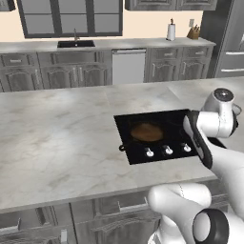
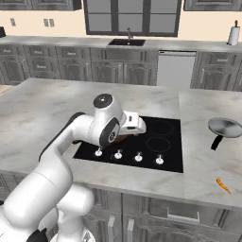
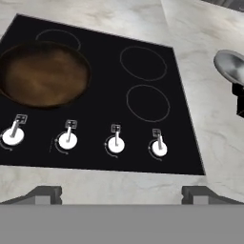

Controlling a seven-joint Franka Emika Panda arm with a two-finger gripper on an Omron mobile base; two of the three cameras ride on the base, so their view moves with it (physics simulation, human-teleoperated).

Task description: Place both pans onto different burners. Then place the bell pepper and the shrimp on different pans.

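The dark skillet (image 3: 45,75) with its rusty-brown inside sits on the front left burner of the black cooktop (image 3: 102,90). Two ringed burners (image 3: 143,63) (image 3: 147,102) on the cooktop's right half are bare. The shiny steel pan (image 2: 225,127) with a black handle lies on the marble to the right of the cooktop. The small orange shrimp (image 2: 223,185) lies near the island's front right edge. My gripper (image 3: 122,195) hangs open above the cooktop's front edge and holds nothing. The bell pepper is out of view.
Several white knobs (image 3: 116,144) line the cooktop's front. The marble island (image 1: 57,138) stretches wide to the left of the cooktop. Behind it runs a back counter with a sink (image 1: 76,44) and a paper towel roll (image 1: 171,31).
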